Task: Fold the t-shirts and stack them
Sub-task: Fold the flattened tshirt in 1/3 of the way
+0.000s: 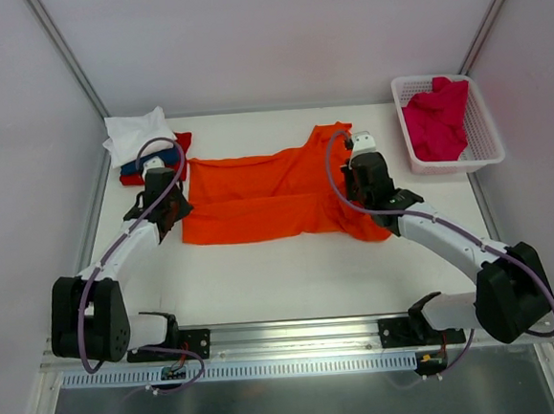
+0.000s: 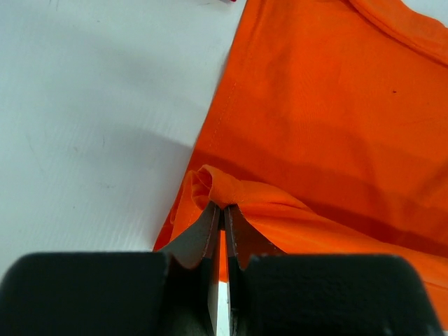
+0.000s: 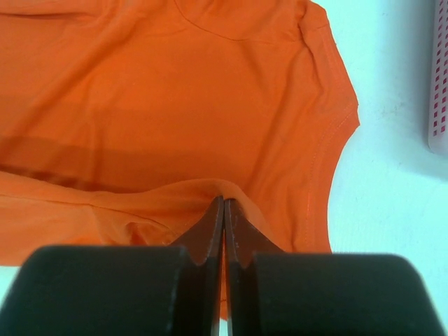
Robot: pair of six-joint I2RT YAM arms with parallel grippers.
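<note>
The large orange t-shirt (image 1: 262,194) lies spread across the middle of the table, its near part doubled over. My left gripper (image 1: 167,208) is shut on the shirt's left edge; the wrist view shows a pinched fold of orange cloth (image 2: 213,183) at the fingertips (image 2: 222,210). My right gripper (image 1: 369,182) is shut on the shirt's right side, pinching a ridge of cloth (image 3: 210,185) at its tips (image 3: 224,203). A stack of white (image 1: 135,130), dark blue (image 1: 158,162) and red (image 1: 182,143) shirts sits at the far left. A crimson-pink shirt (image 1: 438,118) lies in the basket.
A white plastic lattice basket (image 1: 483,148) stands at the far right, its edge showing in the right wrist view (image 3: 439,77). Bare white table (image 1: 292,278) lies in front of the orange shirt. Metal frame posts and walls bound the table on both sides.
</note>
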